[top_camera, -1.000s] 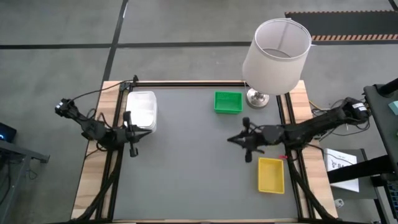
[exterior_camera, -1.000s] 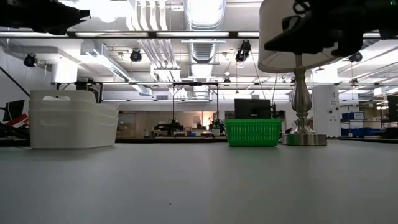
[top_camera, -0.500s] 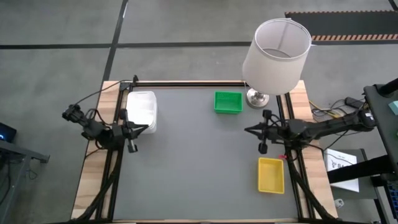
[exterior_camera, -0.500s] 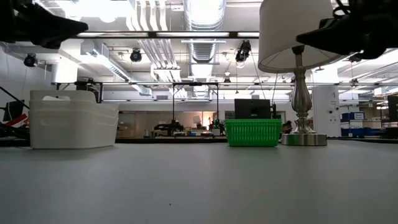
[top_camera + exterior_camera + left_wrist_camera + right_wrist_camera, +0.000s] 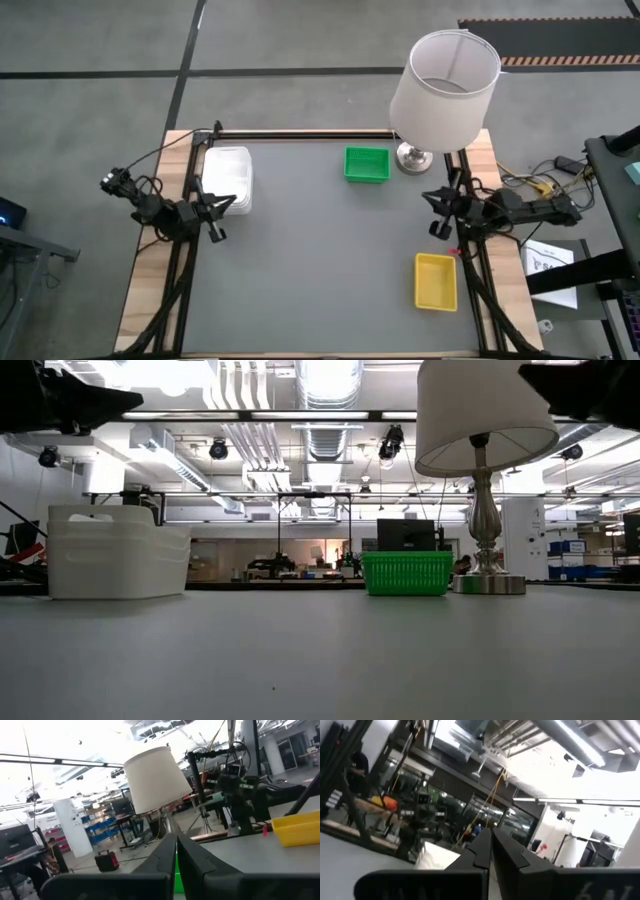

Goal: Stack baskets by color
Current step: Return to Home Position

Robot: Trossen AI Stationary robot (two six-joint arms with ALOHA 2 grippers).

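A pile of white baskets (image 5: 229, 177) rests on its base at the table's far left and shows tall in the low view (image 5: 118, 552). A green basket (image 5: 366, 164) stands at the far middle. A yellow one (image 5: 437, 281) stands near the right edge. Whether more are nested in these two, I cannot tell. My left gripper (image 5: 229, 206) is shut, held high at the left edge beside the white pile and tipped upward (image 5: 176, 851). At the right edge, between the green and yellow baskets, my right gripper (image 5: 428, 199) is also shut and tipped upward (image 5: 490, 845).
A lamp with a large white shade (image 5: 445, 85) stands on its metal foot (image 5: 412, 157) at the far right corner, close to the green basket and my right arm. The grey mat (image 5: 320, 270) lies between wooden side rails.
My right gripper has drawn back from the middle of the table toward the right edge and tipped upward. My left gripper has pulled back a little toward the left edge and tipped upward. Both have stayed shut. The baskets have not moved.
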